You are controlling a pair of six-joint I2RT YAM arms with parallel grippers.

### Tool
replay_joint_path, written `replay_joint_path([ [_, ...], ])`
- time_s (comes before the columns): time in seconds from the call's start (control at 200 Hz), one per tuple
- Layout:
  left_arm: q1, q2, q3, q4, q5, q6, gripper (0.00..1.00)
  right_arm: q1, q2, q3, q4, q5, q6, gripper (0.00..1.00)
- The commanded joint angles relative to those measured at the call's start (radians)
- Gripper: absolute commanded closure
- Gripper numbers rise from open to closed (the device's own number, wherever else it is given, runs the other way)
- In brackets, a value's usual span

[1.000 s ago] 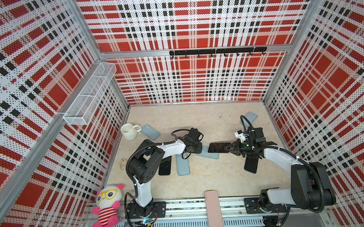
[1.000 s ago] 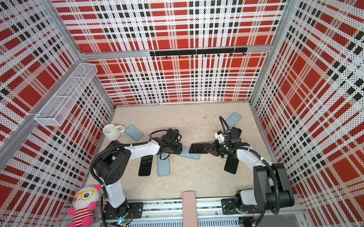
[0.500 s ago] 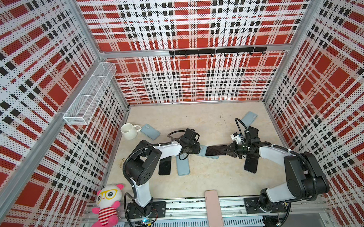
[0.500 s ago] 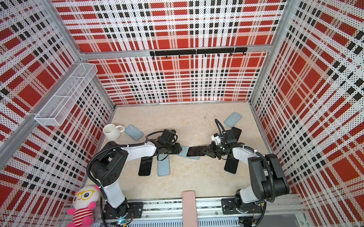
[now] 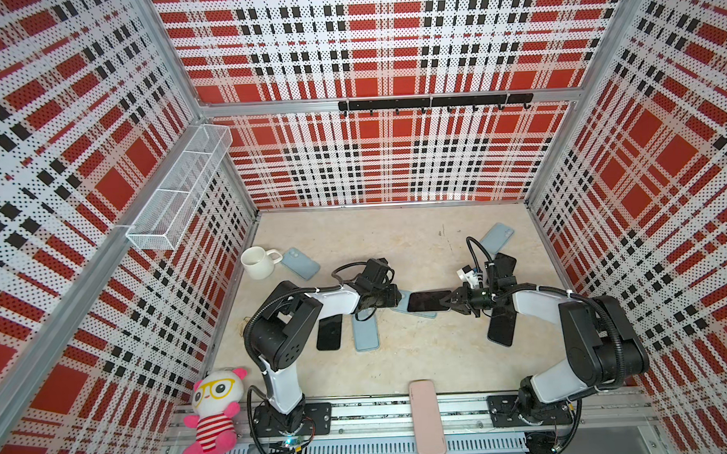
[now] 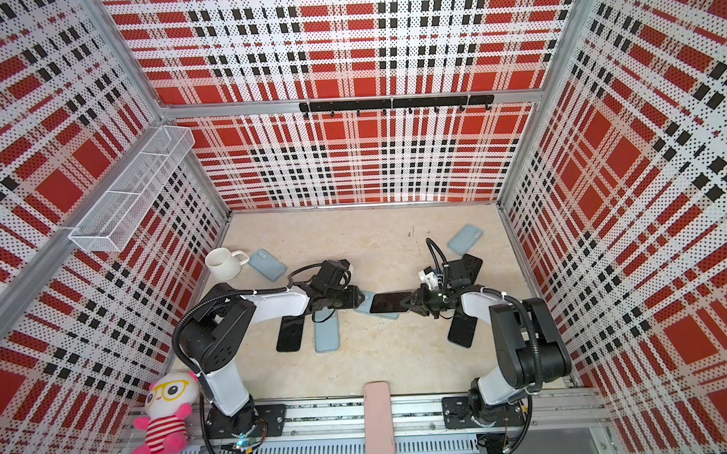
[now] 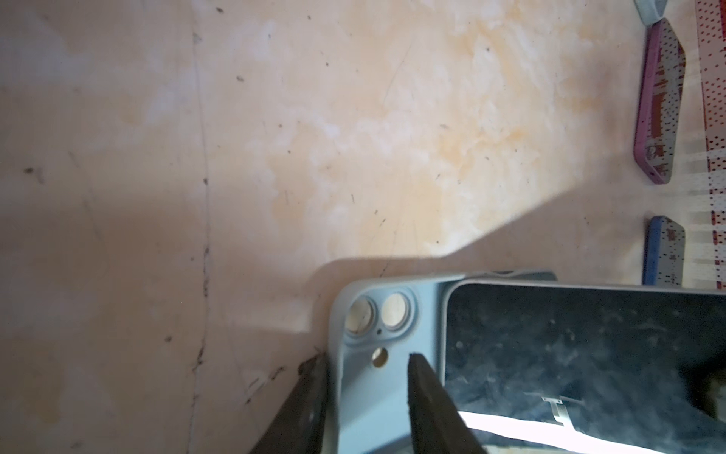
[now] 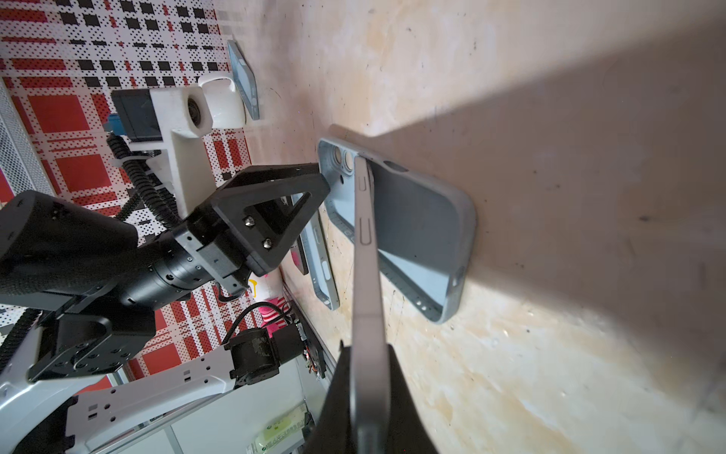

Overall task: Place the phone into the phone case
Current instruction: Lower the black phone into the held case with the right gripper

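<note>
- Top views: light-blue case (image 5: 422, 314) lies flat, open side up, mid table (image 5: 375, 244); same in both top views (image 6: 385, 316)
- phone (image 5: 429, 301), dark screen up, sits over the case & covers most of it; the case's camera end pokes out on the L arm's side
- R gripper (image 5: 454, 302) is at the phone's end farthest from the case's camera end, pinched on that end (image 6: 414, 303)
- L gripper (image 5: 394, 297) is at the case's camera end, tips touching it; jaw gap can't be read from up here
- mug (image 5: 257, 262) stands well apart from the case, beyond its camera end; pink case (image 5: 426, 417) lies well apart from it, by the arm bases
- L wrist view: L gripper (image 7: 366, 357) has its jaws apart, straddling the case's (image 7: 389, 412) end wall just beside the camera holes
- one finger (image 7: 310, 393) sits outside against that wall, the other inside the case & clear of the wall, so nothing is squeezed
- phone (image 7: 589, 353) end lies inside the case, w/ a bare strip of case floor btwn it & the camera holes
- R wrist view: phone (image 8: 367, 255) is seen edge-on, side buttons showing; R gripper (image 8: 369, 393) is clamped on its near end, one finger on each face
- phone's far end meets the case (image 8: 424, 220) just beside the camera holes; the rest looks lifted off the shadowed case floor
- L gripper (image 8: 324, 184) tip touches the case's camera end
</note>
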Motion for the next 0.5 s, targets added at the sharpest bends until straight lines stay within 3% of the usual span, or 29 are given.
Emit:
replay_joint_path([
  [0.0,-0.012,0.018,-0.044,0.003,0.060,-0.032,0.55,0.026,0.037,-0.023,0.019,0.043,0.004,1.00],
  [0.095,-0.020,0.014,-0.053,0.001,0.044,-0.037,0.49,0.040,0.055,-0.025,0.042,0.043,0.012,1.00],
  [0.496,-0.026,0.008,-0.067,-0.025,0.021,-0.043,0.44,0.109,0.146,-0.050,0.218,0.028,0.101,1.00],
])
